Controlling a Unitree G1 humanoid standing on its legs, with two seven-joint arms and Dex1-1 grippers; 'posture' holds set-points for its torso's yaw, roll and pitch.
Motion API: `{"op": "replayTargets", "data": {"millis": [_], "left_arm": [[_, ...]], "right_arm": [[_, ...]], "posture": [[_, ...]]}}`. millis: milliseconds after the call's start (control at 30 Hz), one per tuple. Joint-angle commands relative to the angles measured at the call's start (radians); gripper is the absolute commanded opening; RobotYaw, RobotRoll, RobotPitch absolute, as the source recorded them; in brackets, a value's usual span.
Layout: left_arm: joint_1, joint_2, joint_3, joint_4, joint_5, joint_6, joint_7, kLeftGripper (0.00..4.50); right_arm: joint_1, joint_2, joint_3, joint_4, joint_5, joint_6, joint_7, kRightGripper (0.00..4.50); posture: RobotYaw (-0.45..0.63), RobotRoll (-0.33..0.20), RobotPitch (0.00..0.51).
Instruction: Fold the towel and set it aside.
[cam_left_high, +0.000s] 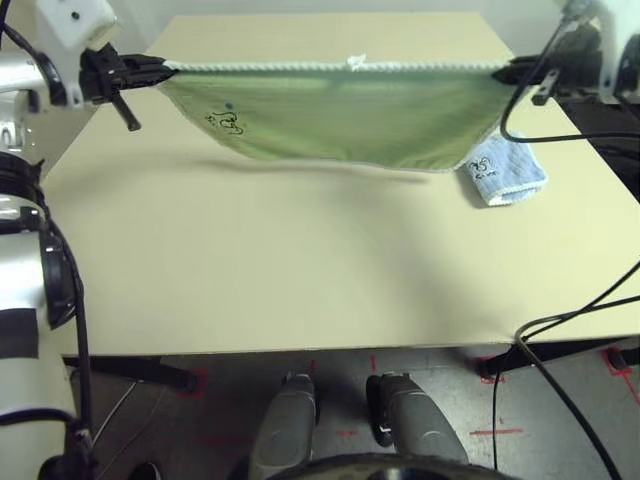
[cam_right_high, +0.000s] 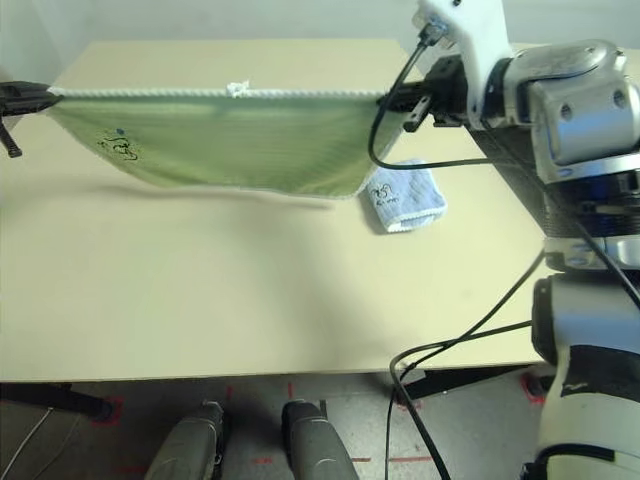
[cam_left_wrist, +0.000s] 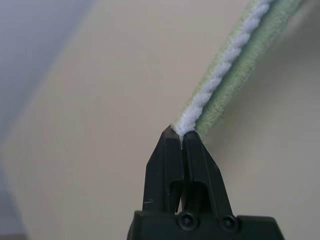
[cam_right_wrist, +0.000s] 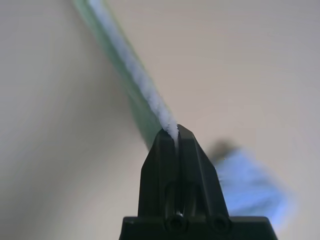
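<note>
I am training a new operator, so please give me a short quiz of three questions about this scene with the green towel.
1. True or false: the towel lies flat on the table.
2. Which grips the towel's white edging? A) left end effector only; B) right end effector only; C) both.
3. What rests on the table beside the hanging towel, near the right arm?

Key
1. False: it hangs stretched between the two end effectors, above the table.
2. C: each is shut on one end of the top edge.
3. A small light-blue folded towel.
</note>
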Motion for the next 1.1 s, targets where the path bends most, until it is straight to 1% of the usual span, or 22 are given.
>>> {"op": "replayTargets", "data": {"millis": [33,100,133,167,200,267,367,400,467,533,567,600,633,700,767,833,933,1000,1100], "left_arm": [[0.136,0.165,-0.088,-0.216,-0.184,0.321,-0.100,0.00],[0.230,0.292,-0.161,-0.409,-0.380,0.525,-0.100,0.00],[0.248,0.329,-0.177,-0.464,-0.454,0.590,-0.100,0.00],[0.246,0.348,-0.185,-0.492,-0.509,0.641,-0.100,0.00],[0.231,0.354,-0.194,-0.497,-0.537,0.672,-0.100,0.00],[0.200,0.349,-0.215,-0.480,-0.541,0.685,-0.100,0.00],[0.148,0.269,-0.271,-0.336,-0.320,0.502,-0.100,0.00],[0.125,0.230,-0.276,-0.276,-0.252,0.435,-0.087,0.00],[0.066,0.150,-0.269,-0.154,-0.160,0.316,-0.022,0.00],[-0.006,0.074,-0.269,-0.014,-0.039,0.151,0.142,0.00],[-0.045,0.050,-0.290,0.056,0.047,0.048,0.275,0.00],[-0.084,0.029,-0.303,0.118,0.110,-0.027,0.380,0.00],[-0.127,0.006,-0.297,0.173,0.141,-0.069,0.468,0.00],[-0.207,-0.032,-0.278,0.258,0.185,-0.128,0.640,0.00],[-0.255,-0.047,-0.277,0.303,0.233,-0.184,0.757,0.00],[-0.263,-0.054,-0.270,0.324,0.250,-0.229,0.778,0.00],[-0.230,-0.062,-0.244,0.331,0.235,-0.270,0.718,0.00],[-0.160,-0.061,-0.230,0.320,0.225,-0.301,0.682,0.00],[0.044,-0.058,-0.210,0.254,0.206,-0.367,0.595,0.00]], "right_arm": [[0.017,-0.126,0.012,-0.057,0.067,0.167,0.113,0.01],[0.004,-0.173,0.056,-0.062,0.080,0.187,0.191,0.01],[-0.012,-0.178,0.068,-0.051,0.083,0.194,0.212,0.01],[-0.037,-0.170,0.077,-0.028,0.080,0.197,0.222,0.01],[-0.069,-0.138,0.073,0.018,0.068,0.190,0.202,0.01],[-0.124,-0.074,0.066,0.111,0.036,0.168,0.149,0.01],[-0.149,0.025,0.082,0.309,-0.116,-0.066,-0.002,0.01],[-0.158,0.062,0.075,0.375,-0.155,-0.147,-0.060,0.01],[-0.189,0.127,0.053,0.500,-0.209,-0.275,-0.165,0.01],[-0.227,0.179,0.041,0.628,-0.268,-0.431,-0.267,0.01],[-0.249,0.199,0.040,0.688,-0.299,-0.516,-0.325,0.01],[-0.270,0.215,0.041,0.741,-0.324,-0.596,-0.372,0.01],[-0.295,0.234,0.036,0.794,-0.343,-0.670,-0.425,0.01],[-0.349,0.261,0.021,0.888,-0.368,-0.786,-0.530,0.01],[-0.377,0.262,0.038,0.940,-0.417,-0.893,-0.601,0.01],[-0.377,0.262,0.038,0.952,-0.432,-0.944,-0.608,0.01],[-0.331,0.262,0.017,0.916,-0.417,-0.945,-0.555,0.01],[-0.229,0.252,0.015,0.811,-0.409,-0.948,-0.520,0.01],[0.030,0.242,-0.016,0.501,-0.357,-0.840,-0.465,0.01]], "posture": [[-0.01,0.000,0.096],[0.00,0.000,0.098],[0.00,0.000,0.098],[0.01,0.000,0.100],[0.01,0.000,0.100],[0.01,0.000,0.100],[0.02,0.000,0.105],[0.02,0.000,0.105],[0.02,0.000,0.108],[0.01,0.000,0.111],[0.01,0.000,0.111],[0.01,0.000,0.111],[0.01,0.000,0.111],[0.01,0.000,0.112],[0.01,0.000,0.113],[0.01,0.000,0.116],[0.00,0.000,0.121],[-0.02,0.000,0.124],[-0.03,0.000,0.130]]}}
